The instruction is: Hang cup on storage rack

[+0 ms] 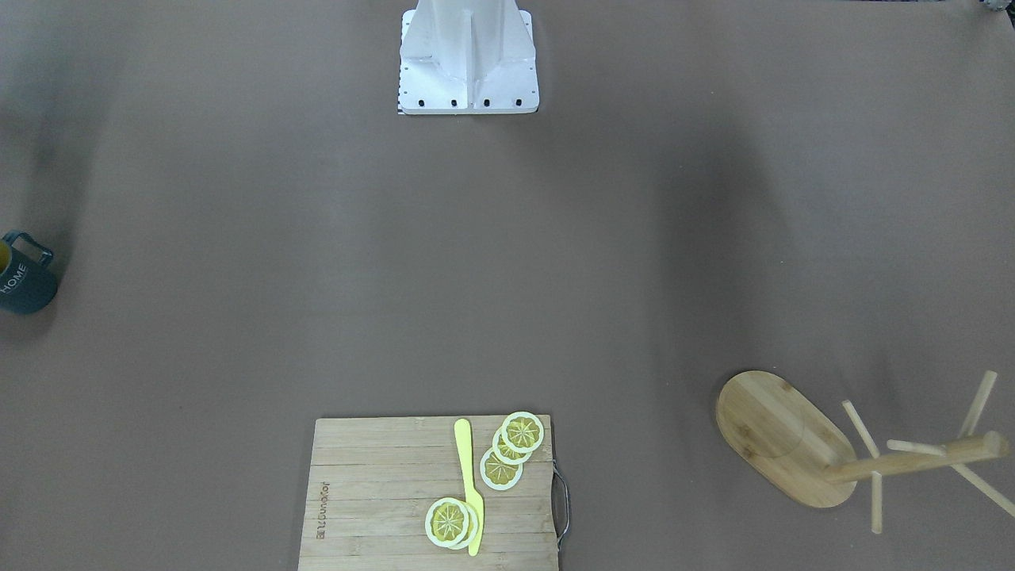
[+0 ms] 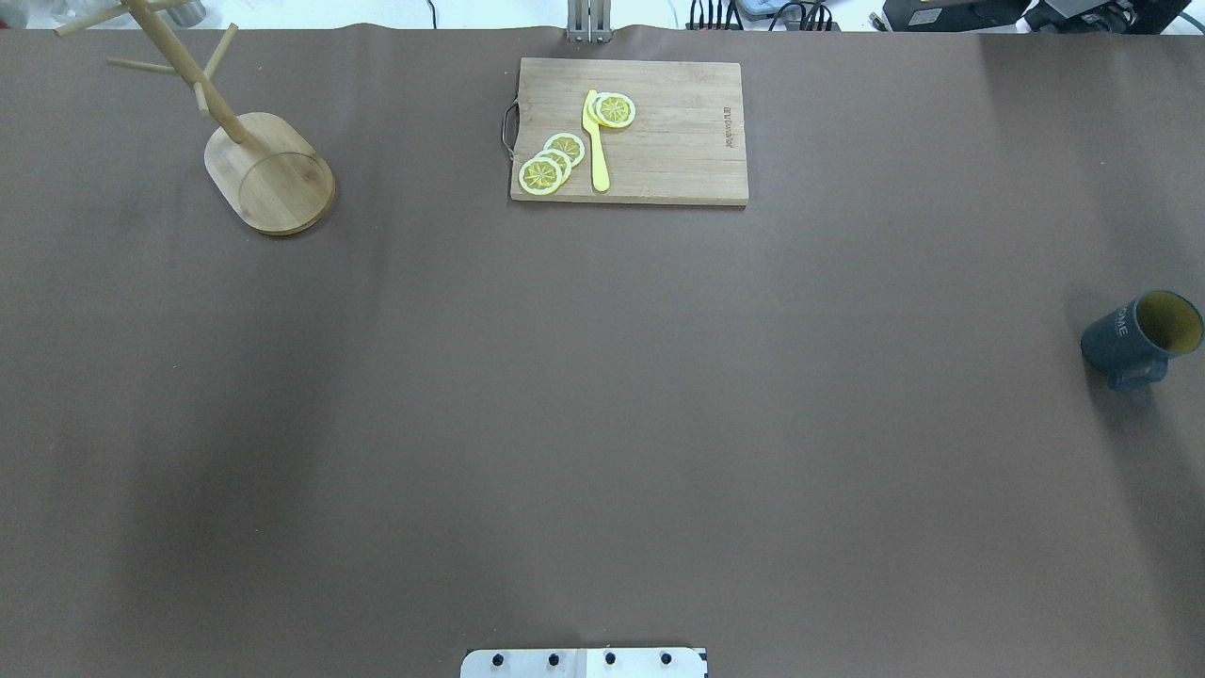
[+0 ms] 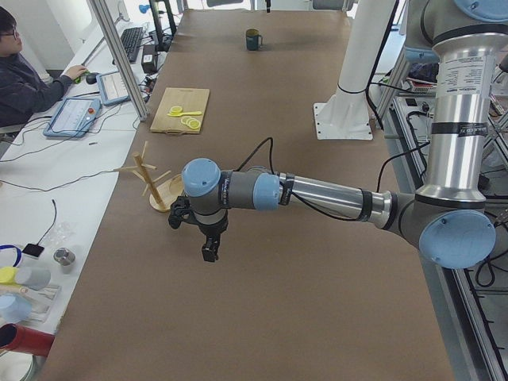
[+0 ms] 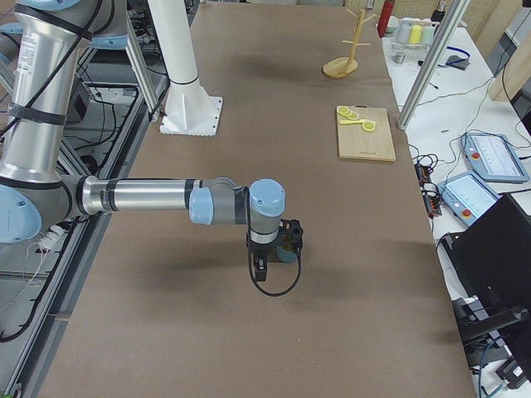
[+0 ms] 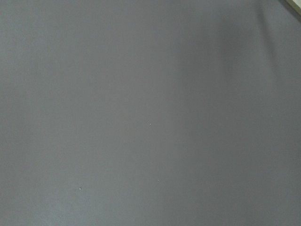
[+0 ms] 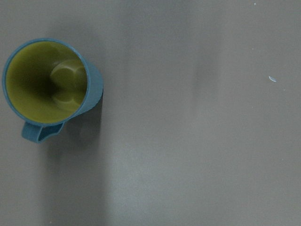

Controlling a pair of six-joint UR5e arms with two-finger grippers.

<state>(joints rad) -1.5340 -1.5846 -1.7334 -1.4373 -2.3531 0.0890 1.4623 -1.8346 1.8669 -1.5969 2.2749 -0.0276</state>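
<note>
Plainly, the main risk is being posed by an offset. The cup (image 6: 51, 84) is being shown upright on the desk (image 2: 602, 424), mouth up. It is standing below the right end effector (image 4: 286, 239), but off to one side of it rather than centred under it. If a straight descent is being planned, a finger is probably being sent onto the rim, and the cup is being exposed to a tip or a shove.

A second hazard is being raised by the handle (image 6: 40, 132), which is jutting from the cup's side. If it is being covered by the grip, no loop is being left free for a peg (image 2: 136, 65).

The storage rack (image 2: 273, 174) is standing well apart from the right end effector, at the desk's other end, near the left end effector (image 3: 205, 242). A long carry or a hand-over is therefore being called for. The light rack is also being left open to toppling by any sideways knock.

Both arms are being held stretched out low over the desk, forearms roughly level, with each end effector being pointed downward, apart from the surface. Whether either end effector is open or closed cannot be told, since both are being shown in side views only.
</note>
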